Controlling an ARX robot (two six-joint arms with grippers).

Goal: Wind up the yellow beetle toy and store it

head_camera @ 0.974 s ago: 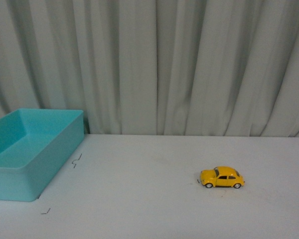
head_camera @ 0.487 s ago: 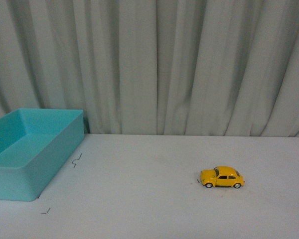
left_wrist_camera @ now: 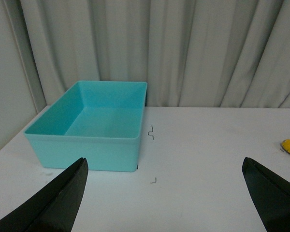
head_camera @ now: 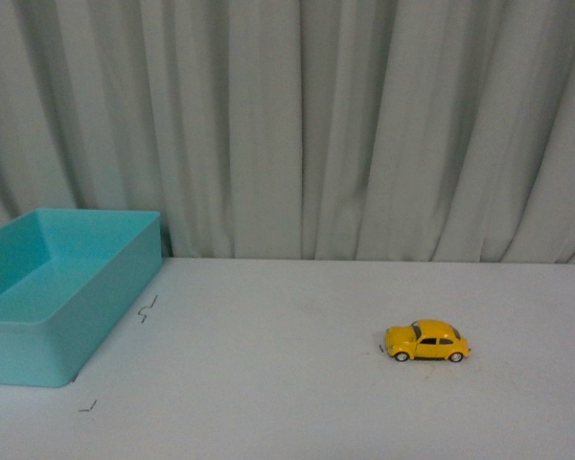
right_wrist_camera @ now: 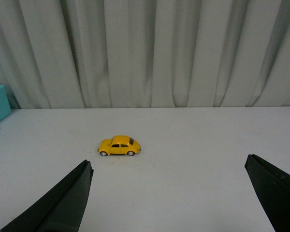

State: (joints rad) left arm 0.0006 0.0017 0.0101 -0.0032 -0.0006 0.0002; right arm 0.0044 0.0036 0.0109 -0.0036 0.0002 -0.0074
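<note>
Prob. lab setup: curtain backdrop (head_camera: 287,125) w/ white table (head_camera: 268,383).

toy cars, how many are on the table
1. The yellow beetle toy stands on its wheels on the table, right of centre in the front view, apart from the teal bin. The bin's near wall hides some of its floor.

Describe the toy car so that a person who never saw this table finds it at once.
A white table stands before a grey curtain, with a turquoise bin at its left edge. Far right of the bin, alone on the bare surface, sits the yellow beetle toy. It is the only yellow, wheeled thing there.
</note>
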